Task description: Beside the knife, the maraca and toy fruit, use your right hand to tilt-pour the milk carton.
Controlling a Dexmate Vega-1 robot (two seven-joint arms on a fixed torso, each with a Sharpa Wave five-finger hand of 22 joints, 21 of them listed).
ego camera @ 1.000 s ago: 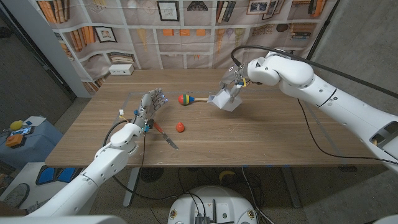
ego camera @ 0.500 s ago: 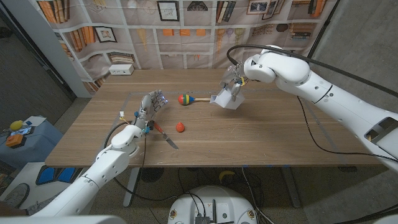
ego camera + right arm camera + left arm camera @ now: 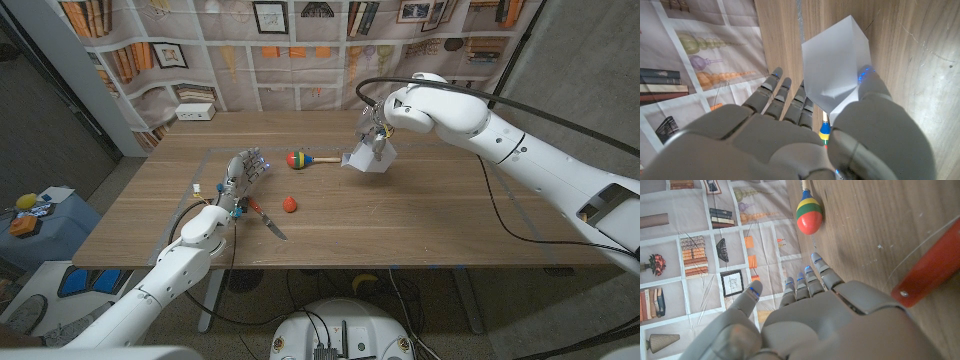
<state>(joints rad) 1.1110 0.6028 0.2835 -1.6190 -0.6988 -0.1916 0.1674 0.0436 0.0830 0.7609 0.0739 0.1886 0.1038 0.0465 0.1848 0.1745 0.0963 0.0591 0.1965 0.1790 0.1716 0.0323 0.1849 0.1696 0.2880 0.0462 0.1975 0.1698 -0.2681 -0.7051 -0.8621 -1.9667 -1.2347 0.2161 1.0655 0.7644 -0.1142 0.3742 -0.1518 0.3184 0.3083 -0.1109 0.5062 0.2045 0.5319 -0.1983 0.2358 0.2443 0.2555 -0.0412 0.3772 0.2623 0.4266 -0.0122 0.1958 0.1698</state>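
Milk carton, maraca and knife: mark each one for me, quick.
milk carton (image 3: 365, 160), head view, its tilted white side.
maraca (image 3: 809, 215), left wrist view, its striped head.
knife (image 3: 272, 227), head view, its blade near the table's front.

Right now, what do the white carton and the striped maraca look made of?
White milk carton: apparently matte paperboard or thin plastic, judging by flat creased faces without gloss. Striped maraca: likely painted wood, with glossy red, green and yellow bands and a pale bare handle. The right hand grips the carton.
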